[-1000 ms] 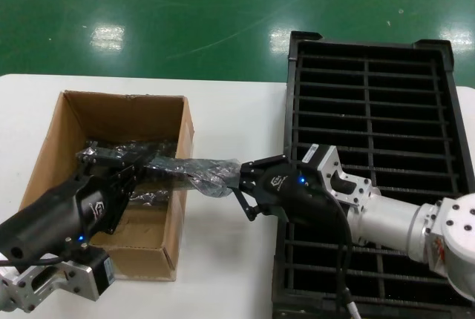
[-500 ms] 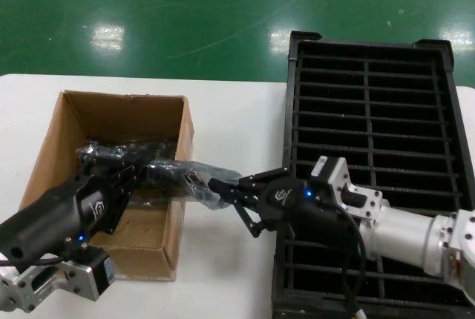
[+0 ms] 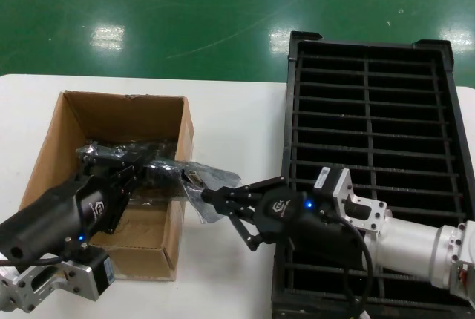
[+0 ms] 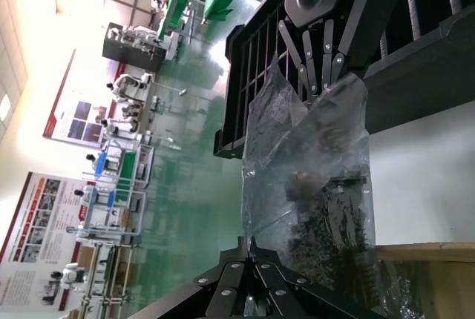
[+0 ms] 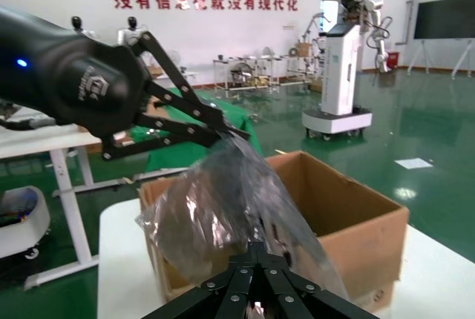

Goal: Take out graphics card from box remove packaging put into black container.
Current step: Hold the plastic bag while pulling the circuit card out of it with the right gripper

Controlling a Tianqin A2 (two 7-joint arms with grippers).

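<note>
The crinkly packaging (image 3: pixel 185 178) hangs between my two grippers, over the right wall of the cardboard box (image 3: pixel 52 141). My left gripper (image 3: pixel 130 173) is shut on its end inside the box; in the left wrist view its jaws (image 4: pixel 252 247) pinch the bag's edge. My right gripper (image 3: pixel 207 196) is shut on the other end, just right of the box. The graphics card (image 4: pixel 330 219) shows as a dark board through the packaging (image 4: pixel 312 156). In the right wrist view the packaging (image 5: pixel 215 208) bulges above my right gripper (image 5: pixel 256 248), with the box (image 5: pixel 356 215) behind.
The black container (image 3: pixel 445 111), with its many slots, stands at the right, and my right arm lies across its near part. White table (image 3: pixel 237 119) shows between box and container. Green floor lies beyond the table's far edge.
My right gripper has moved left toward the box and a little nearer, carrying the packaging's end with it. The packaging's end has spread open. The left gripper has stayed put.
</note>
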